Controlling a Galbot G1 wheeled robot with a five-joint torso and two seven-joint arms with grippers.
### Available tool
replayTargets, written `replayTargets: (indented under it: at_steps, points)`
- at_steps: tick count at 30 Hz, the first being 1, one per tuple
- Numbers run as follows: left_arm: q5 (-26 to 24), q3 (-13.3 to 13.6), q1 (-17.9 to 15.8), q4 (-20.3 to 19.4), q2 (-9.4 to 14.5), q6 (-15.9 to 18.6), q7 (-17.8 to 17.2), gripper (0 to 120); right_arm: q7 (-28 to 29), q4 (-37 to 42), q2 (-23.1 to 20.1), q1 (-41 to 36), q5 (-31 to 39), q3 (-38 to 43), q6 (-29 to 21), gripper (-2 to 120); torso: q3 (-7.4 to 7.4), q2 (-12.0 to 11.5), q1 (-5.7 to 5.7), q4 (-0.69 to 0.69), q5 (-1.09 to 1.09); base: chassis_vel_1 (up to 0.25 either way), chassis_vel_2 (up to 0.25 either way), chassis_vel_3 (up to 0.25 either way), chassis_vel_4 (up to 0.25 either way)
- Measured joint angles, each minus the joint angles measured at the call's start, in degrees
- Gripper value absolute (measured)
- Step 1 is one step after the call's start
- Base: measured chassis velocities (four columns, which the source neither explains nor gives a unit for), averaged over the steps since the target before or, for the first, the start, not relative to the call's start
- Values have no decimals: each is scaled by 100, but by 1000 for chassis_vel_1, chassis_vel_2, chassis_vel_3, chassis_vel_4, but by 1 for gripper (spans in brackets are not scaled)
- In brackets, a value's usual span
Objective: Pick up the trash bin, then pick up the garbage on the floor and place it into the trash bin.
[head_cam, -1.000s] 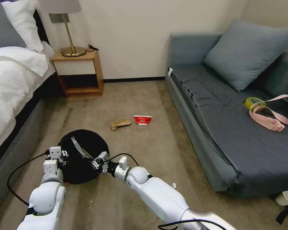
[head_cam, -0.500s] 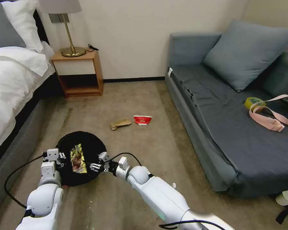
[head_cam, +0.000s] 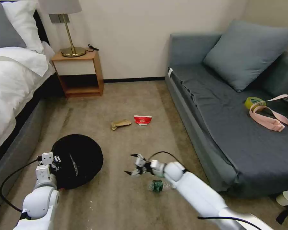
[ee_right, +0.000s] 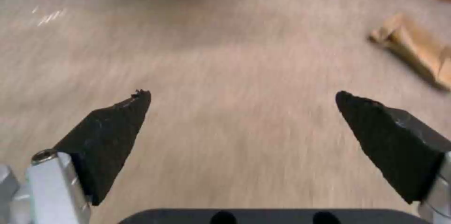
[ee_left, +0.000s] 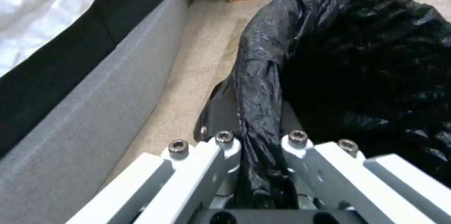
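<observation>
The left end effector (ee_left: 256, 146) pinched the bin's (head_cam: 76, 159) bagged rim at lower left of the head view. The right end effector (head_cam: 133, 165) hung wide and empty at lower centre, just beside the bottle (head_cam: 157, 185). It should probably centre over the bottle, descend, then close. The brown bag (head_cam: 120, 124) and red packet (head_cam: 142, 119) lay mid-frame.

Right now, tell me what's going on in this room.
A two-armed robot is clearing litter off a bedroom carpet. Its left gripper is clamped on the rim of the black trash bin, beside the bed. The right gripper hangs open and empty above the carpet, with a clear plastic bottle lying just under its arm. A crumpled brown paper bag and a red-and-white packet lie farther out on the floor.
</observation>
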Motion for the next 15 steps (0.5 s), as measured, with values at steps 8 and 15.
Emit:
replayTargets:
  at_steps: [8, 15]
  points:
    - [-22, 14, -78, 51, 107, 42, 6, 4, -522, 512, -815, -843, -70, 656, -43, 100, 0, 0, 0, -1, -3, 0, 0, 0, 0]
    - [-61, 15, -61, 20, 124, 54, 16, 4, -698, 146, -499, -993, -341, 1117, 121, 100, 0, 0, 0, 0, -4, 0, 0, 0, 0]
